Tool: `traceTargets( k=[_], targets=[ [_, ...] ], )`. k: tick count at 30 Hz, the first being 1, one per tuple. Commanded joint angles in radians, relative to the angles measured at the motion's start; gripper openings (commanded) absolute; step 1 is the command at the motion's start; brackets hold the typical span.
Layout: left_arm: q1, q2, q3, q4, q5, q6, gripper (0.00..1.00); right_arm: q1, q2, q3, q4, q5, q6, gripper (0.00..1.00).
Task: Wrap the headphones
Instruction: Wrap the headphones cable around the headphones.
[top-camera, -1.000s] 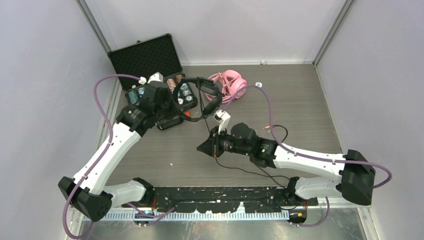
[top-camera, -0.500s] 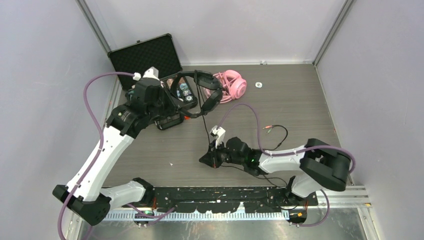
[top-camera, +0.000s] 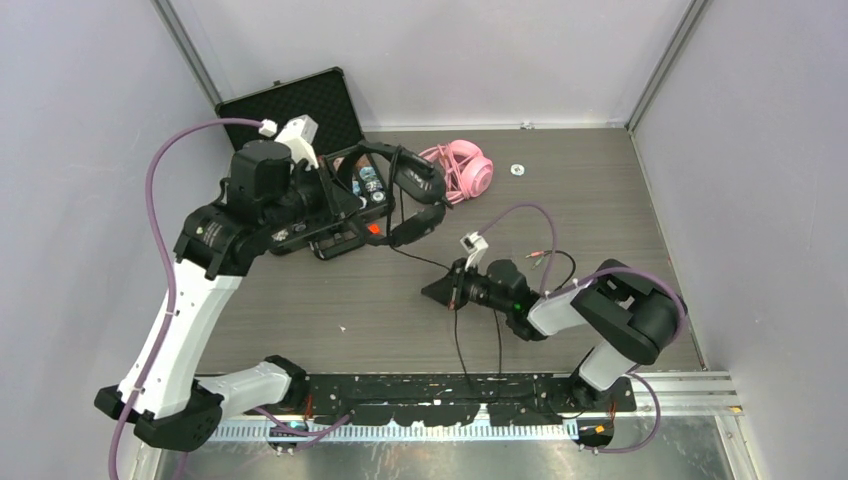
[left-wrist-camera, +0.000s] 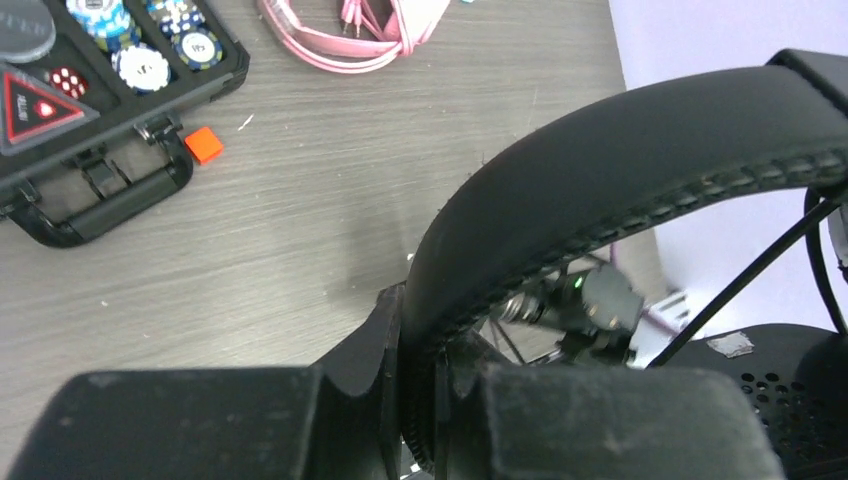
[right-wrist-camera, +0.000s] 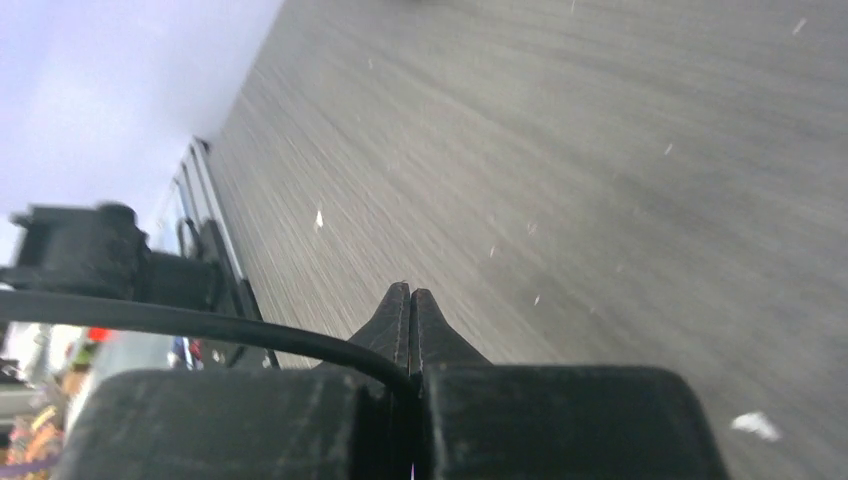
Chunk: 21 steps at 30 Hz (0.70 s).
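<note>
**Black headset up over the case, its cable pinched low: slack is the worry**

Nearest the arm bases, and to the near right of the open black case (top-camera: 290, 118), the right jaws are pressing together on the thin black cable (right-wrist-camera: 200, 325), low over the tabletop (top-camera: 600, 200). From that pinch, one stretch of cable is running up toward the case. The rest is trailing in loose loops across the tabletop to the right of it.

Just over the case's right edge, the left jaws are clamping the headband of the black headset (left-wrist-camera: 640, 150) and holding it in the air, earcups hanging. The grip is sitting near the middle of the band.

Farther off, right of the case, the pink headset (top-camera: 465, 170) is lying on the tabletop with its pink cable (left-wrist-camera: 340, 40) bunched beside it, untouched by either arm.

Judging from here, the thin cable is likely the weak link. It could slide out between the flat jaws if the right arm pulls it around the band. A hard pull could drag the headband askew in the left jaws. The trailing loops could snag on the case's latches or the right arm itself as the winding goes on.
</note>
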Motion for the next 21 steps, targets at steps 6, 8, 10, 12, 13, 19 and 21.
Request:
traceTargets(
  k=[6,8,10,12,13,19,21],
  targets=[
    [0.01,0.014,0.146,-0.187,0.179,0.36,0.0,-0.209,-0.157,0.047,0.006,-0.152,0.106,0.0],
    [0.01,0.027,0.15,-0.211,0.188,0.405,0.0,-0.25,-0.213,0.079,-0.104,-0.154,0.081,0.0],
    [0.01,0.031,0.135,-0.212,0.219,0.464,0.0,-0.294,-0.26,0.119,-0.212,-0.166,0.058,0.0],
    [0.01,0.031,0.114,-0.207,0.249,0.542,0.0,-0.345,-0.299,0.152,-0.277,-0.189,0.054,0.01],
    [0.01,0.028,0.102,-0.204,0.261,0.581,0.0,-0.366,-0.32,0.169,-0.315,-0.201,0.053,0.0],
    [0.01,-0.022,-0.014,-0.176,0.268,0.855,0.0,-0.452,-0.43,0.321,-0.606,-0.302,0.042,0.0],
    [0.01,-0.022,-0.04,-0.178,0.235,0.907,0.0,-0.455,-0.461,0.384,-0.709,-0.347,0.03,0.0]
  ],
)
